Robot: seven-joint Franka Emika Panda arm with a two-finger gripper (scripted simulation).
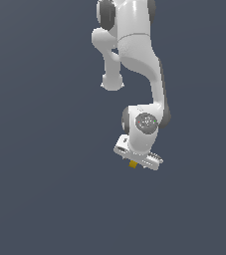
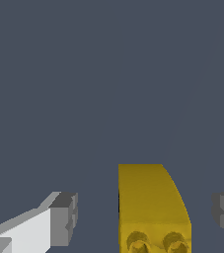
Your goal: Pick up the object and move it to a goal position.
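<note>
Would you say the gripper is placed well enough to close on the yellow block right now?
Probably yes. In the wrist view the yellow block sits between the two fingertips of the gripper, with open gaps on both sides and nothing else between them, so closing should catch it.

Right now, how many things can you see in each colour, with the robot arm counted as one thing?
White with grey parts: 1, the robot arm, with its fingers open on both sides of the block.
Yellow: 1, the block.
Total: 2.
</note>
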